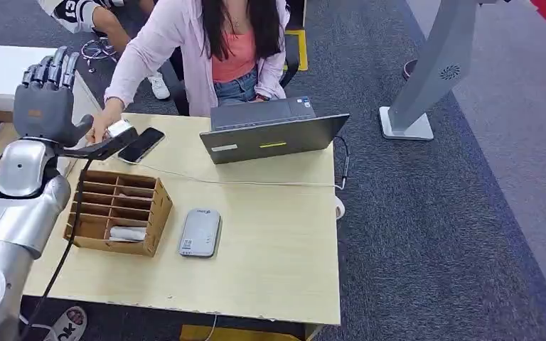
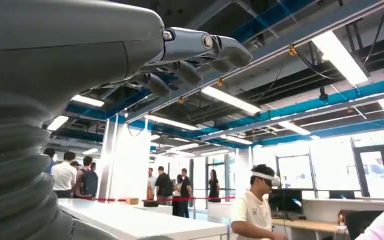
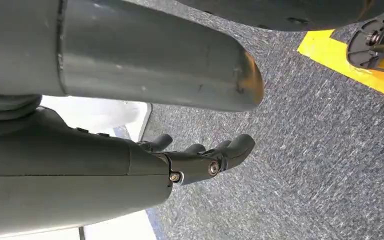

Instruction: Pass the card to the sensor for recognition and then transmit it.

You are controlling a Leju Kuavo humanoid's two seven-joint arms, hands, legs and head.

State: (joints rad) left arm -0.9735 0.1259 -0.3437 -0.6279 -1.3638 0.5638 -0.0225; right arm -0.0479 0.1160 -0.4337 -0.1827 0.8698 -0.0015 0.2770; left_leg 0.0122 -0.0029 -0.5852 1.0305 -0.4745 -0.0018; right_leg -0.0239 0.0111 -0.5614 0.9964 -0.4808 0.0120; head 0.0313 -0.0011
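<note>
My left hand is raised above the table's far left corner, palm side away, fingers apart and pointing up, holding nothing. The left wrist view shows its fingers loosely bent against the ceiling. Just right of its thumb a person's hand is just behind my black corded wrist camera mount with a small white piece at its tip; I cannot tell if that is a card. A white card lies in the wooden slotted box. A grey sensor pad lies flat beside the box. My right hand hangs over carpet, holding nothing.
A person in a pink shirt sits at the table's far side behind an open laptop. A black phone lies near the person's hand. A white cable crosses the wooden table. A grey stand base is on the carpet to the right.
</note>
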